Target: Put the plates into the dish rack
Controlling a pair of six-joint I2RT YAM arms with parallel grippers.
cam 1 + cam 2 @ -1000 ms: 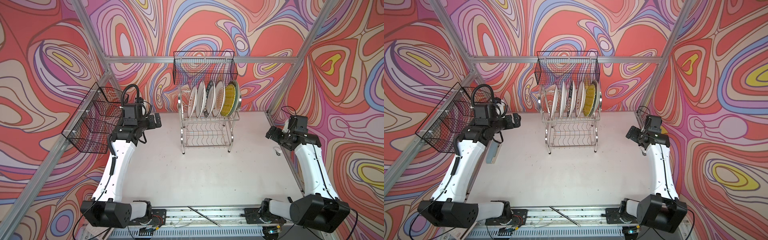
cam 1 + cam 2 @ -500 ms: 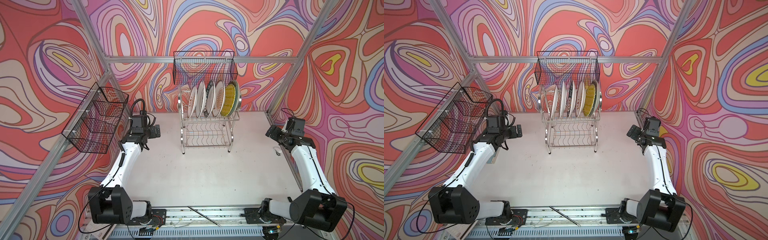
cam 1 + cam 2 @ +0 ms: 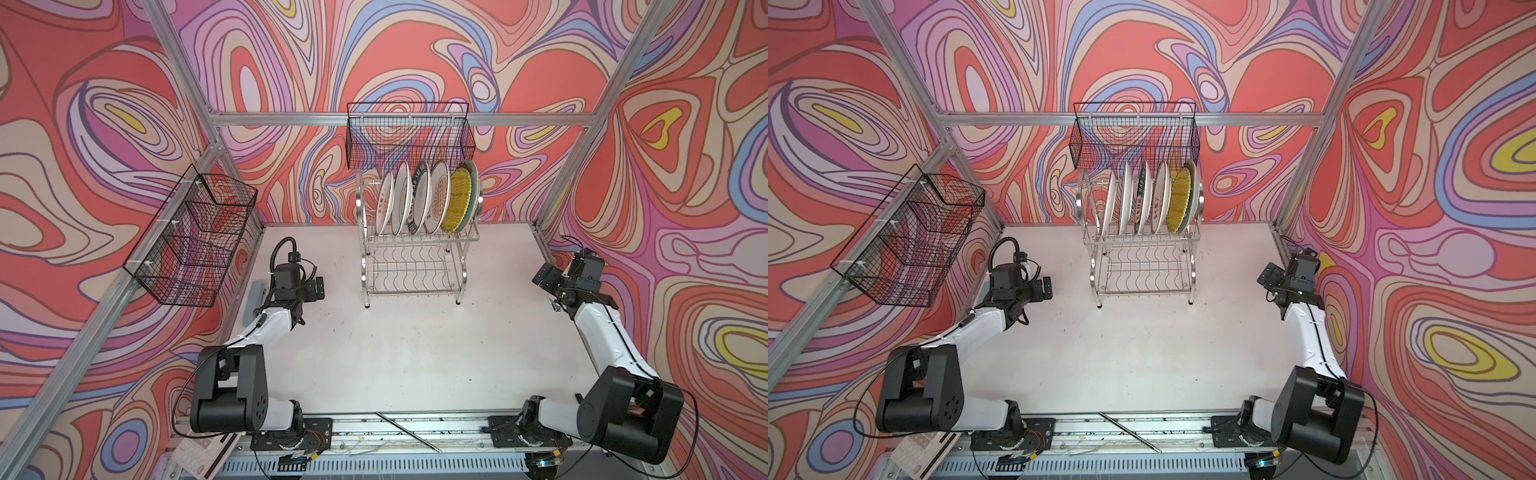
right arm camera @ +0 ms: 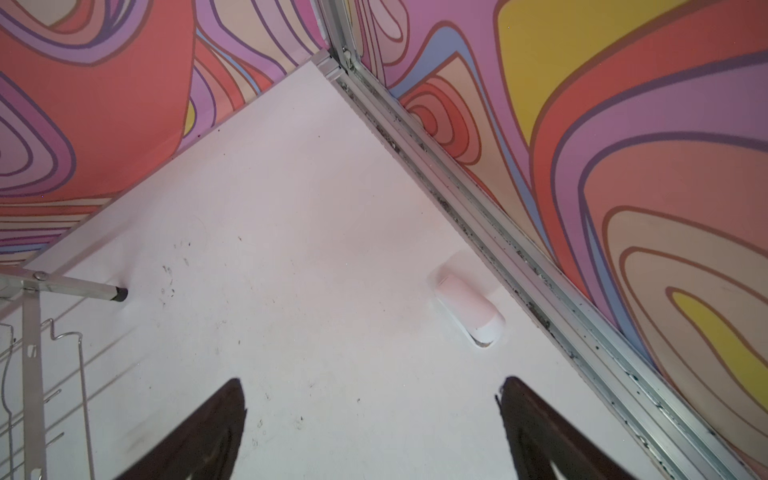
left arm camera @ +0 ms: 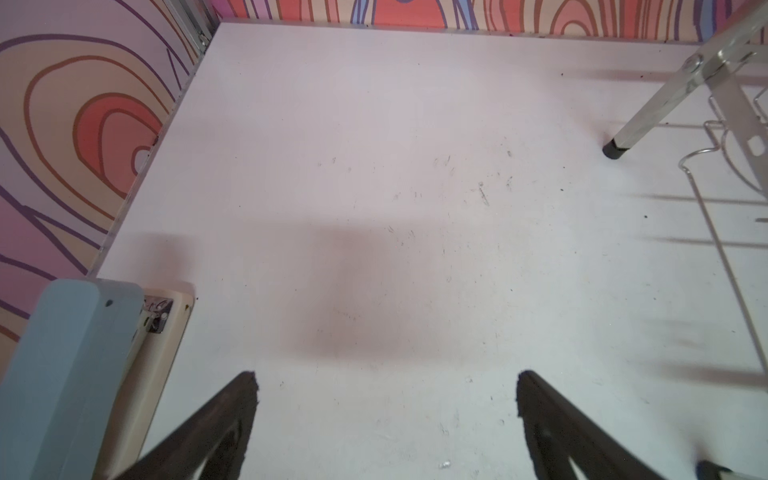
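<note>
In both top views the chrome dish rack (image 3: 413,266) (image 3: 1144,266) stands at the back middle of the white table. Several plates (image 3: 415,199) (image 3: 1144,199) stand upright in its upper tier, among them a yellow one (image 3: 457,199); the lower shelf is bare. My left gripper (image 3: 311,289) (image 3: 1044,287) hovers low, left of the rack and apart from it, open and empty (image 5: 386,395). My right gripper (image 3: 546,276) (image 3: 1268,276) hangs by the right wall, open and empty (image 4: 370,399). A rack leg shows in each wrist view (image 5: 648,112) (image 4: 75,286).
Black mesh baskets hang on the back wall (image 3: 409,137) and the left wall (image 3: 195,237). A blue-grey bar (image 3: 252,299) (image 5: 62,374) lies along the table's left edge. A small white piece (image 4: 467,309) sits near the right rail. A thin rod (image 3: 409,432) lies on the front rail.
My left arm has folded back and come down lower, the gripper drifting toward the front. The right arm has sunk slightly. Both grippers stayed open.
</note>
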